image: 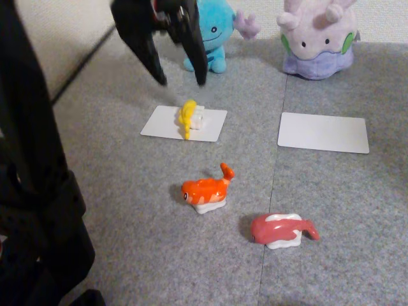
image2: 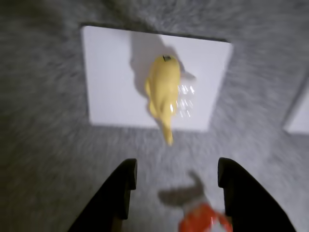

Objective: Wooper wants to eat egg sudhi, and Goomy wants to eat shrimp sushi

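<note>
Egg sushi (image: 190,118) is resting on the white card (image: 159,123) before Wooper (image: 214,35), already served; gripper (image: 181,81), fingers apart, is hovering above it.

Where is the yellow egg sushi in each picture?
Fixed view: the egg sushi lies on the left white card, in front of Wooper, below the open gripper.
Wrist view: the egg sushi lies on the white card in the upper middle, above the gripper.
Shared landmark: the orange shrimp sushi, which is at the bottom edge in the wrist view.
</note>
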Controlling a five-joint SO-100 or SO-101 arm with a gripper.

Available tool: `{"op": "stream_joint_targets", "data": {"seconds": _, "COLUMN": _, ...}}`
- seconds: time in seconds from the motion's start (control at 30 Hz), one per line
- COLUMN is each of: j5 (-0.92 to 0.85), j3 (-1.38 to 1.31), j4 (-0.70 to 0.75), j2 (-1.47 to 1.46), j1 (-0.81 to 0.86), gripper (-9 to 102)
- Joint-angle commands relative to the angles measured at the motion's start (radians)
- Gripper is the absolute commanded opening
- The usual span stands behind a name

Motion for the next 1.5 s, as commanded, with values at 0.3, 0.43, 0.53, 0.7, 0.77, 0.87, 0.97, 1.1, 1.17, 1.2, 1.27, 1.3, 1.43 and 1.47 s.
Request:
{"op": "stream_joint_targets", "data": {"seconds": 0.3, "j5": -0.002, "j3": 0.028, "j4": 0.296, "j2": 0.224, "j1": 0.167, "gripper": 20}}
{"op": "stream_joint_targets", "data": {"seconds": 0.43, "j5": -0.003, "j3": 0.141, "j4": 0.262, "j2": 0.227, "j1": 0.259, "gripper": 20}}
{"op": "stream_joint_targets", "data": {"seconds": 0.53, "j5": -0.002, "j3": 0.250, "j4": 0.207, "j2": 0.244, "j1": 0.285, "gripper": 20}}
{"op": "stream_joint_targets", "data": {"seconds": 0.7, "j5": 0.015, "j3": 0.428, "j4": 0.103, "j2": 0.290, "j1": 0.295, "gripper": 20}}
{"op": "stream_joint_targets", "data": {"seconds": 0.77, "j5": 0.015, "j3": 0.499, "j4": 0.058, "j2": 0.316, "j1": 0.296, "gripper": 20}}
{"op": "stream_joint_targets", "data": {"seconds": 0.87, "j5": 0.015, "j3": 0.595, "j4": -0.011, "j2": 0.356, "j1": 0.322, "gripper": 20}}
{"op": "stream_joint_targets", "data": {"seconds": 0.97, "j5": 0.014, "j3": 0.670, "j4": -0.064, "j2": 0.376, "j1": 0.353, "gripper": 20}}
{"op": "stream_joint_targets", "data": {"seconds": 1.1, "j5": 0.000, "j3": 0.739, "j4": -0.123, "j2": 0.379, "j1": 0.391, "gripper": 20}}
{"op": "stream_joint_targets", "data": {"seconds": 1.17, "j5": -0.005, "j3": 0.753, "j4": -0.138, "j2": 0.379, "j1": 0.410, "gripper": 20}}
{"op": "stream_joint_targets", "data": {"seconds": 1.2, "j5": -0.005, "j3": 0.753, "j4": -0.141, "j2": 0.379, "j1": 0.417, "gripper": 20}}
{"op": "stream_joint_targets", "data": {"seconds": 1.27, "j5": -0.005, "j3": 0.753, "j4": -0.146, "j2": 0.379, "j1": 0.433, "gripper": 20}}
{"op": "stream_joint_targets", "data": {"seconds": 1.3, "j5": -0.005, "j3": 0.753, "j4": -0.155, "j2": 0.379, "j1": 0.434, "gripper": 20}}
{"op": "stream_joint_targets", "data": {"seconds": 1.43, "j5": -0.005, "j3": 0.755, "j4": -0.209, "j2": 0.377, "j1": 0.434, "gripper": 20}}
{"op": "stream_joint_targets", "data": {"seconds": 1.47, "j5": -0.005, "j3": 0.755, "j4": -0.219, "j2": 0.377, "j1": 0.434, "gripper": 20}}
